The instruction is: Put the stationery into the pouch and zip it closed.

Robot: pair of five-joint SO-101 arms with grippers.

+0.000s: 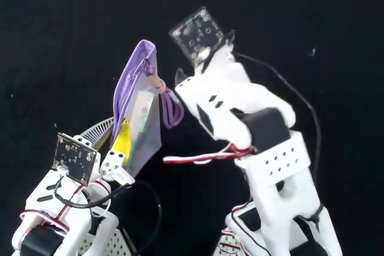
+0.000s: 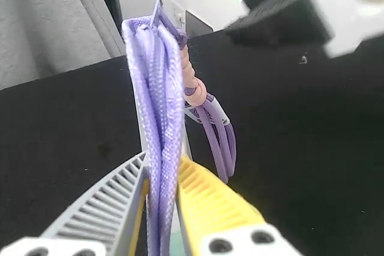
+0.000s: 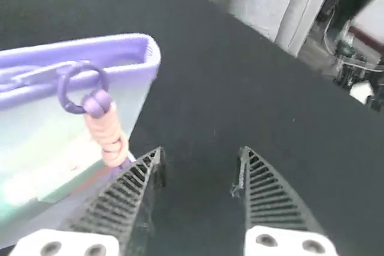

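Soft purple pouch [image 1: 141, 118] is clamped by the left hand [image 2: 162, 169] — probably floppy; its pull cord [image 3: 107, 136] is best taken by the released right hand [image 3: 201, 154].

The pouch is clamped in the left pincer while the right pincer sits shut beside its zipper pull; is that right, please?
Not quite: the right pincer is open, jaws apart, as the right wrist view shows. The left pincer does clamp the pouch, and the zipper pull is beside the right pincer.

The contents of the translucent purple-edged zip pouch [image 1: 144, 118] are just a pale blur through its side, the near end of its zipper edge between the fingers of the left gripper [image 2: 162, 163].
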